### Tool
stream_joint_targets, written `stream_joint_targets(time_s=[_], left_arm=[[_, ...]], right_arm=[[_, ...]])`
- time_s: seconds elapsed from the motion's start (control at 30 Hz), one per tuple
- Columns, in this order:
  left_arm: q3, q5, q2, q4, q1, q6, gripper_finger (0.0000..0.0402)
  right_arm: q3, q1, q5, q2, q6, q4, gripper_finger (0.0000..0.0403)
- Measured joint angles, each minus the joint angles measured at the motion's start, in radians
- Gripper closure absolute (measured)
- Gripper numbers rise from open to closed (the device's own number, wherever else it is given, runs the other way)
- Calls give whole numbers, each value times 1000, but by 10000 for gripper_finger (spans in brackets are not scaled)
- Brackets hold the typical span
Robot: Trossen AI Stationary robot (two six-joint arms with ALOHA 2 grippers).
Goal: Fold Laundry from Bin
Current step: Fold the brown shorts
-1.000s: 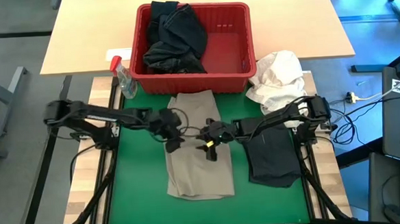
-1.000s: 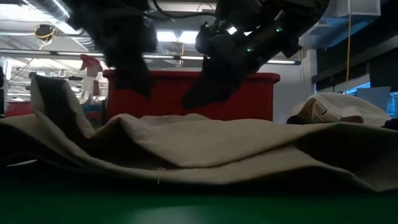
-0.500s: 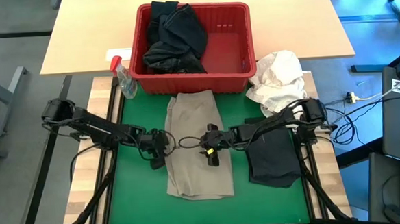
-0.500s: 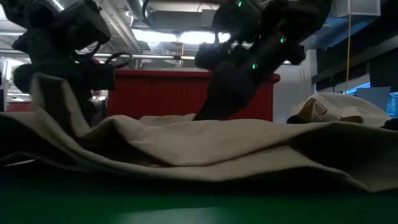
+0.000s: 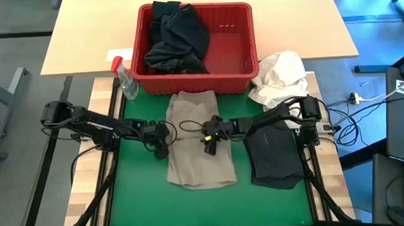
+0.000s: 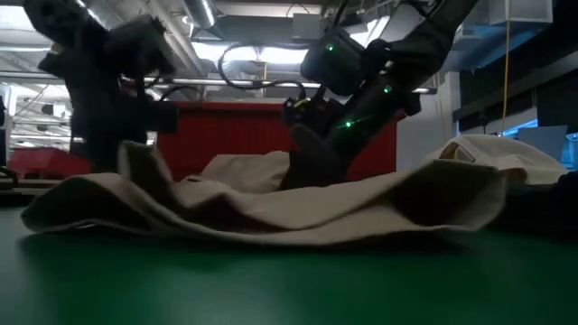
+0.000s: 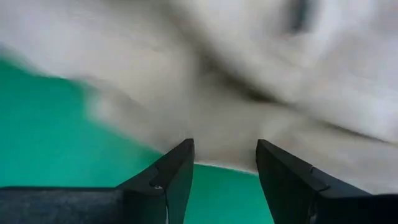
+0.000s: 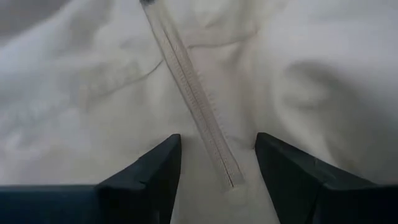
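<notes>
High view: khaki garment (image 5: 198,137) lay on green mat (image 5: 140,192), red bin (image 5: 242,55) with dark laundry (image 5: 176,38) at its 12 o'clock. Left gripper (image 5: 158,138) sat released at its 9 o'clock edge; right gripper (image 5: 210,136) sat released, empty, atop it.

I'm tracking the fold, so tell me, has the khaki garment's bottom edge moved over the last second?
Yes. In the high view the khaki garment is shorter: its near edge has drawn up toward the red bin, baring more green mat below it.
</notes>
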State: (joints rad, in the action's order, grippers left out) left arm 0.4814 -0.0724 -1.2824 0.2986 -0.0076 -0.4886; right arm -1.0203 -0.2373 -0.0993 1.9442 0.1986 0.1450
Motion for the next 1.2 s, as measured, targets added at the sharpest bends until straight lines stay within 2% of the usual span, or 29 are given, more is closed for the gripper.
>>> stream_joint_targets(time_s=[0.07, 0.17, 0.33, 0.4, 0.53, 0.67, 0.8, 0.97, 1.2], left_arm=[[29, 76, 46, 1, -24, -32, 233], [54, 136, 108, -31, -87, -57, 233], [59, 137, 133, -145, -224, 23, 233], [59, 116, 109, -155, -272, 77, 233], [57, -49, 44, -122, -321, 103, 233], [57, -162, 7, -74, -315, 28, 233], [57, -147, 24, 19, -294, -91, 233], [57, -67, 164, 45, -251, -114, 233], [5, -175, 364, 112, -128, -195, 200]], right_arm=[[0, 5, 11, 0, 0, 42, 194], [0, 25, 25, -1, 0, 100, 194], [0, 44, 35, -6, -12, 146, 194], [0, 43, 40, -6, -13, 143, 194], [0, 41, 41, -6, -13, 142, 194], [0, 48, 77, -6, 3, 133, 194], [0, 50, 97, -6, 4, 105, 194], [0, 48, 100, -6, 5, 105, 194], [0, 48, 119, -6, 5, 106, 194]])
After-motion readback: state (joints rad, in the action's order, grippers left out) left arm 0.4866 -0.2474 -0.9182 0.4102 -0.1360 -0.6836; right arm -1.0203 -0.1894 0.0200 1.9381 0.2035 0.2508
